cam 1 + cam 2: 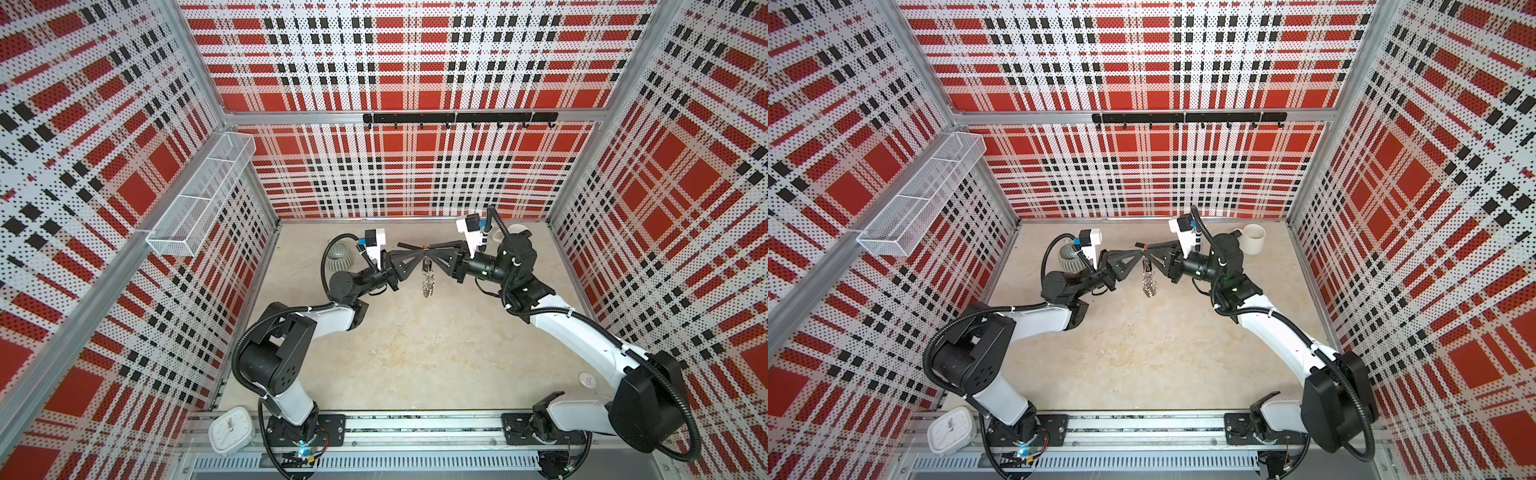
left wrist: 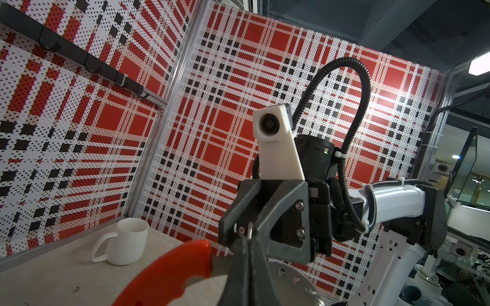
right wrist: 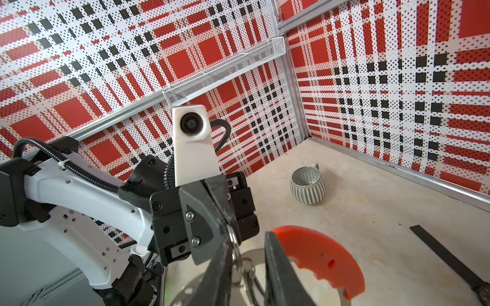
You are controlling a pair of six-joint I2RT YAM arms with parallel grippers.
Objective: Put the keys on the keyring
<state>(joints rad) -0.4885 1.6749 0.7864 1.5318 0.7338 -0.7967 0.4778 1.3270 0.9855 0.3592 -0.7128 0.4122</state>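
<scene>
Both grippers meet in mid-air above the middle of the floor in both top views. My left gripper (image 1: 417, 248) (image 2: 248, 267) is shut on the keyring, a grey plate (image 2: 299, 287) with a red curved bar (image 2: 169, 270) (image 3: 320, 254). The plate hangs below the fingertips with its silver rings (image 1: 428, 280) (image 1: 1148, 282). My right gripper (image 1: 433, 249) (image 3: 249, 265) faces the left one with its jaws a little apart, and silver rings (image 3: 245, 267) sit in the gap. A small silver bunch (image 1: 427, 263) hangs under the fingertips. I cannot tell whether it is the keys.
A white mug (image 1: 1253, 239) (image 2: 127, 241) stands at the back right and a striped grey cup (image 1: 340, 257) (image 3: 307, 186) at the back left. A black wristwatch strap (image 3: 448, 258) lies on the floor. A white clock (image 1: 230, 430) sits front left. A mesh basket (image 1: 199, 199) hangs on the left wall.
</scene>
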